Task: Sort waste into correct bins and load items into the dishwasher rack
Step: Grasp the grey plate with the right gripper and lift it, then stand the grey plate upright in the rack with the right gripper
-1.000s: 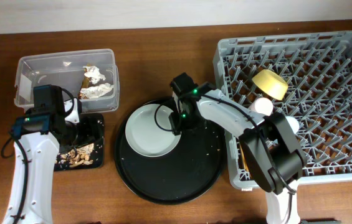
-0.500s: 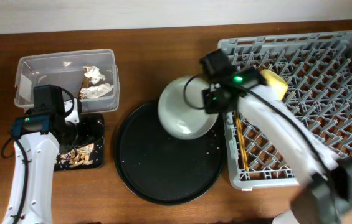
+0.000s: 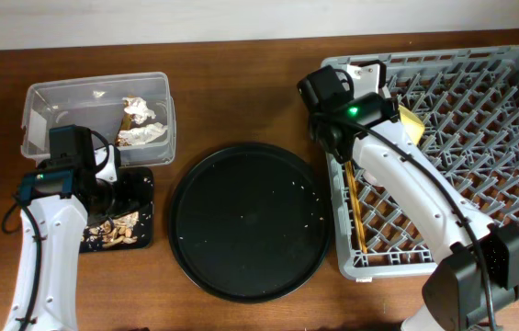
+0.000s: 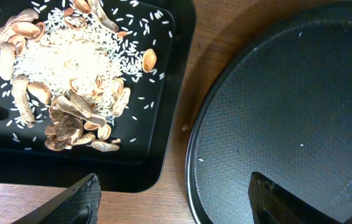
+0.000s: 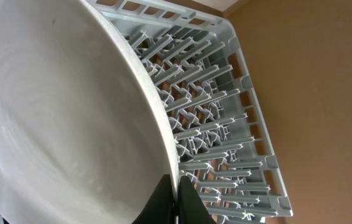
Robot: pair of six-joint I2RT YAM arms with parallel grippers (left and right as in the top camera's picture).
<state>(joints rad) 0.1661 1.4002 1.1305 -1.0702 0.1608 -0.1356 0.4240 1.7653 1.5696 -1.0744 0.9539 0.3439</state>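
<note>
The right claw (image 5: 177, 202) pinches the rim of the pale grey-green plate (image 5: 57, 112), which rises tilted on edge from between its fingertips. The grey dishwasher rack (image 5: 207, 124) lies just beyond the claw. The plate looks stiff, glazed and probably slippery, weighty for an edge hold, and breakable, so a firm pinch on the rim suits it. The left claw (image 4: 176, 208) is spread wide and empty, with the shallow black tray (image 4: 163, 106) of food scraps (image 4: 70, 81) just beside it.

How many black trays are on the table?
2. A big round black tray sits in the middle of the table. A small rectangular black tray holding food scraps lies just left of it. No others show; none seem hidden.
</note>
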